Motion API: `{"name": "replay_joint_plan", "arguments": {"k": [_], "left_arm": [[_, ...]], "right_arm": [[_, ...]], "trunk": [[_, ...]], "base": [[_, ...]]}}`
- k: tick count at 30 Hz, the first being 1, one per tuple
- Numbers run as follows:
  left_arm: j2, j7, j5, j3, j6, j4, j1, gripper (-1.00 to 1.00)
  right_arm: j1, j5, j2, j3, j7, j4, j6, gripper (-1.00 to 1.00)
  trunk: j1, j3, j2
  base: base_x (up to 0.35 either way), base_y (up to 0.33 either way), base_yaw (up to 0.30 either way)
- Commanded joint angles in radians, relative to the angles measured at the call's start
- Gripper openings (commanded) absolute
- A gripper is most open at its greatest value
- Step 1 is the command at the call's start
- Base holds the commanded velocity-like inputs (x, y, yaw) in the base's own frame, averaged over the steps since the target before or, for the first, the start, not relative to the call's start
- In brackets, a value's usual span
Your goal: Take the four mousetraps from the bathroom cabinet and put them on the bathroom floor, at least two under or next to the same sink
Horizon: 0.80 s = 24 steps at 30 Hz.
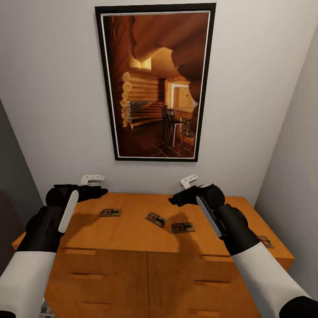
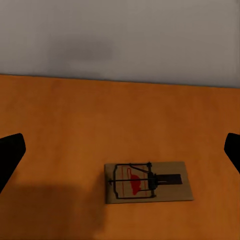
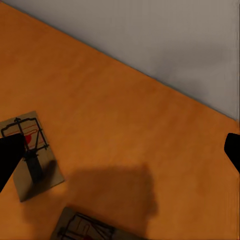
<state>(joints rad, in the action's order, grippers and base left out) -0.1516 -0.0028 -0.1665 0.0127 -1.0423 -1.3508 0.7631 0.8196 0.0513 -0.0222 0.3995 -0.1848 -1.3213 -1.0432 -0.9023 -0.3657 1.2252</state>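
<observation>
Orange-brown cabinet (image 1: 132,229), top bearing four mousetraps (image 1: 156,219)

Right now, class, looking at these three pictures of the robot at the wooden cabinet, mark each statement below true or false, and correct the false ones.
1. Four mousetraps lie on the cabinet top. True: the left mousetrap, the middle mousetrap, the front mousetrap and the right-edge mousetrap.
2. The left gripper is shut on a mousetrap. False: it is open and holds nothing.
3. A framed picture hangs above the cabinet. True.
4. The right gripper is shut. False: it is open above the cabinet top.
5. A drawer stands pulled open. False: all visible drawer fronts sit flush.
</observation>
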Motion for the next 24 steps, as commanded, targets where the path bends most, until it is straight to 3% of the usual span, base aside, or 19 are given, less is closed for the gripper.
{"name": "replay_joint_plan", "arguments": {"k": [1, 10, 24], "left_arm": [[-0.001, 0.000, -0.001, 0.001, -0.004, -0.001, 0.001, 1.00], [-0.001, 0.000, -0.002, 0.001, -0.004, -0.001, 0.001, 1.00], [0.000, 0.000, -0.002, 0.001, -0.004, -0.001, 0.001, 1.00]], "right_arm": [[0.001, 0.005, -0.001, 0.002, 0.003, -0.001, -0.004, 1.00], [0.001, -0.021, 0.000, 0.004, 0.007, -0.010, -0.004, 1.00], [0.001, -0.024, 0.002, 0.008, 0.005, -0.012, -0.004, 1.00]], "trunk": [[0.000, -0.001, 0.001], [0.000, -0.001, 0.001], [0.000, -0.001, 0.001]], "base": [[0.000, -0.006, 0.000], [0.000, -0.002, 0.073], [0.000, 0.000, 0.245]]}}
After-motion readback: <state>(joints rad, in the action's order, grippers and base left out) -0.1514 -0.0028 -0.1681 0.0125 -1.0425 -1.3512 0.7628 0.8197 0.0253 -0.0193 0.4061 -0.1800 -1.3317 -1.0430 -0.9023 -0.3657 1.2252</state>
